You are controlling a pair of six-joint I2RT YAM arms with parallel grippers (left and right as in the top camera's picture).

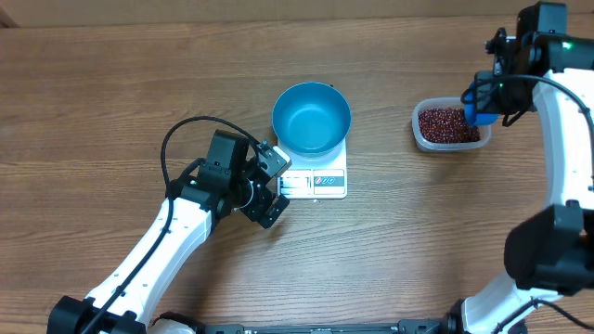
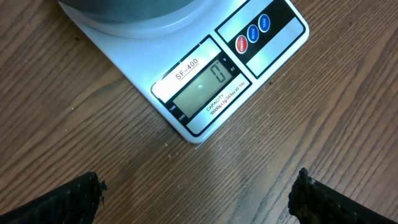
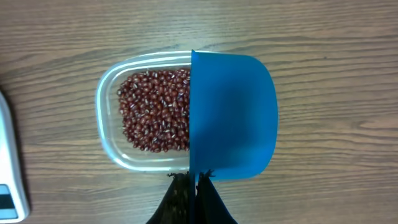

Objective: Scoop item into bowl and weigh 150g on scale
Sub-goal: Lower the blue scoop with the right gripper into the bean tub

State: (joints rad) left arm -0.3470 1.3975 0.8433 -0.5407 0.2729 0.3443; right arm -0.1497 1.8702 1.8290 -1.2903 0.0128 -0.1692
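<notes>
Bare wood-grain table (image 1: 111, 83). The bowl (image 1: 311, 118) sits on the scale (image 1: 316, 183), centre; left gripper (image 1: 272, 186) gapes at its 8 o'clock. At 3 o'clock, beans (image 1: 444, 123) fill the tub (image 1: 419, 130), right gripper (image 3: 198, 183) clamped on the scoop (image 3: 233, 115) above.

Robot lab bench: two white arms (image 1: 158, 250) at wood-grain table (image 1: 93, 93), kitchen scale (image 1: 316, 183), bean tub (image 1: 422, 139)

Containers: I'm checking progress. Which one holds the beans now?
The clear tub right of the scale holds the beans. The blue bowl on the scale is empty. I cannot tell whether the blue scoop above the tub holds any.
</notes>
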